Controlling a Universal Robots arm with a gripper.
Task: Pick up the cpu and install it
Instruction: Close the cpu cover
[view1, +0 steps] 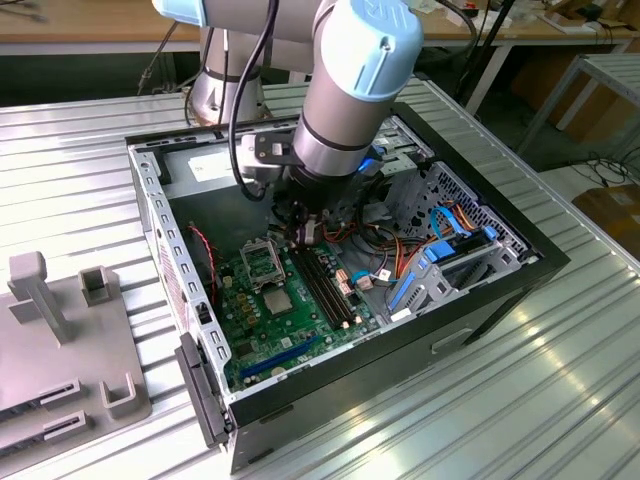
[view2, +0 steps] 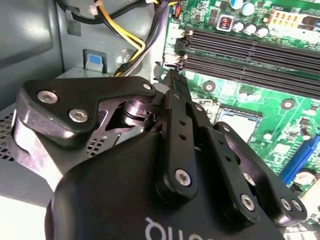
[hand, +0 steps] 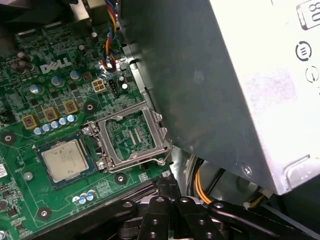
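Small flat square silver-topped cpu (hand: 65, 160) sits flat on a dark square patch of the green circuit board (hand: 30, 100), already seated in the socket. Right beside it is the socket's square metal frame (hand: 132, 135), swung open. The cpu's edges run parallel w/ the socket's, and being square it has no long axis to speak of.

In the exterior view the cpu (view1: 278, 300) lies below the socket's open frame, towards the near end of the open black computer case (view1: 400, 370). The black linkage end effector (view1: 300, 232) hangs up by the frame's far corner, near the ends of the long dark memory slots (view1: 325, 285). So the frame stands roughly btwn end effector and cpu, and the chip is near but clearly apart from the tips.

End effector (hand: 167, 181) in the first wrist view looks drawn narrow, tips together, nothing seen btwn them. The second wrist view (view2: 172, 80) agrees: links converge to one point.

The grey-and-pale-blue arm (view1: 350, 90) drops steeply into the case, wrist pointing down, close alongside the grey metal power-supply box (hand: 225, 90). The case rests on a ribbed metal tabletop (view1: 560, 380).
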